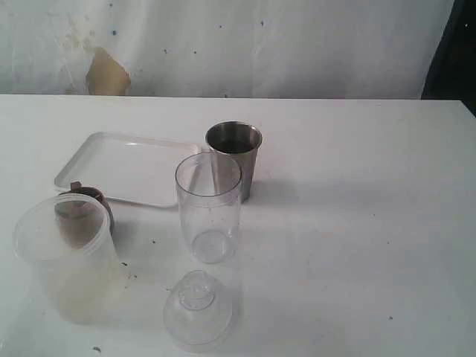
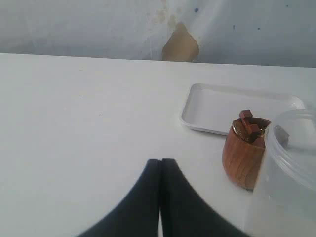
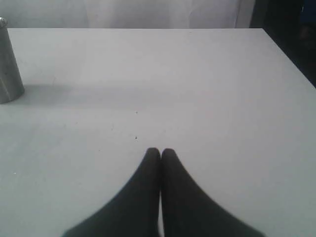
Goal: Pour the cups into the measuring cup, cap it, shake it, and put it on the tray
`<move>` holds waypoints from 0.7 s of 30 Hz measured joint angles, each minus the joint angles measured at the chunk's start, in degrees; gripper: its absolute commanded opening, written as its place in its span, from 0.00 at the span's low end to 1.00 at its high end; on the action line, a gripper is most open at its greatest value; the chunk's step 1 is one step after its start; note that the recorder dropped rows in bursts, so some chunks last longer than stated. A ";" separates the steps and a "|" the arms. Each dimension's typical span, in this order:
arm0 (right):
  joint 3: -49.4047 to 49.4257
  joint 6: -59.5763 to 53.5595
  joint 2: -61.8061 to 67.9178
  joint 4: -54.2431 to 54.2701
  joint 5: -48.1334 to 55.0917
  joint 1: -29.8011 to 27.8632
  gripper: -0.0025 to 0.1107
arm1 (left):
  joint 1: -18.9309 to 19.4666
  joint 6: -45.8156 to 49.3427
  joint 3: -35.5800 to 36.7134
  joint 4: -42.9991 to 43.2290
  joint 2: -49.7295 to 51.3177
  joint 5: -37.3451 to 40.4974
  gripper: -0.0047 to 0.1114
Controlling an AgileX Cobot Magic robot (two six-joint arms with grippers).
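Note:
The clear measuring cup point(image 1: 209, 208) stands upright mid-table, its domed lid point(image 1: 198, 309) lying in front of it. Right behind it stands the steel tumbler point(image 1: 234, 158), also at the edge of the right wrist view point(image 3: 7, 64). The brown cup point(image 2: 243, 150) sits beside the white tray point(image 1: 126, 168) and shows partly through the cloudy tub in the exterior view point(image 1: 85, 216). Neither arm appears in the exterior view. My left gripper point(image 2: 160, 161) is shut and empty, over bare table short of the brown cup. My right gripper point(image 3: 160, 151) is shut and empty, far from the tumbler.
A wide cloudy plastic tub point(image 1: 65, 256) stands at the front left, in front of the brown cup, and fills the edge of the left wrist view point(image 2: 289, 182). The tray point(image 2: 227, 108) lies behind the cup. A stained white wall backs the table.

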 measured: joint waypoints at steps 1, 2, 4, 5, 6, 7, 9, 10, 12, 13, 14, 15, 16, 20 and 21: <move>0.00 -0.11 0.00 0.00 0.00 0.00 0.02 | 0.00 0.00 0.00 0.00 0.00 0.00 0.04; 0.00 -0.24 0.00 0.00 0.00 0.00 0.02 | 0.00 0.00 0.00 0.00 0.00 0.00 0.04; 0.00 -0.40 0.00 0.00 0.00 0.00 0.02 | 0.00 0.00 0.00 0.00 0.00 0.00 0.04; 0.00 -0.40 0.00 0.00 0.00 0.00 0.02 | 0.00 0.00 0.00 0.00 0.00 0.00 0.04; 0.00 -0.40 0.00 0.00 0.00 0.00 0.02 | 0.00 0.00 0.00 0.00 0.00 0.00 0.04; 0.00 -0.40 0.00 0.00 0.00 0.00 0.02 | 0.00 0.00 0.00 0.00 0.00 0.00 0.04; 0.00 -0.40 0.00 0.00 0.00 0.00 0.02 | 0.00 0.00 0.00 0.00 0.00 0.00 0.04; 0.00 -0.40 0.00 0.00 0.00 0.00 0.02 | 0.00 0.00 0.00 0.00 0.00 0.00 0.04; 0.00 -0.40 0.00 0.00 0.00 0.00 0.02 | 0.00 0.00 0.00 0.00 0.00 0.00 0.04; 0.00 -0.40 0.00 0.00 0.00 0.00 0.02 | 0.00 0.00 0.00 0.00 0.00 0.00 0.04; 0.00 -0.40 0.00 0.00 0.00 0.00 0.02 | 0.00 0.00 0.00 0.00 0.00 0.00 0.04; 0.00 -0.40 0.00 0.00 0.00 0.00 0.02 | 0.00 0.00 0.00 0.00 0.00 0.00 0.04; 0.00 -0.40 0.00 0.00 0.00 0.00 0.02 | 0.00 0.00 0.00 0.00 0.00 -0.45 0.04; 0.00 -0.40 0.00 0.00 0.00 0.00 0.02 | 0.00 -0.31 0.03 0.00 0.00 -12.28 0.04; 0.00 -0.40 0.00 0.00 0.00 0.00 0.02 | 0.00 -1.45 0.03 0.00 0.00 -16.60 0.04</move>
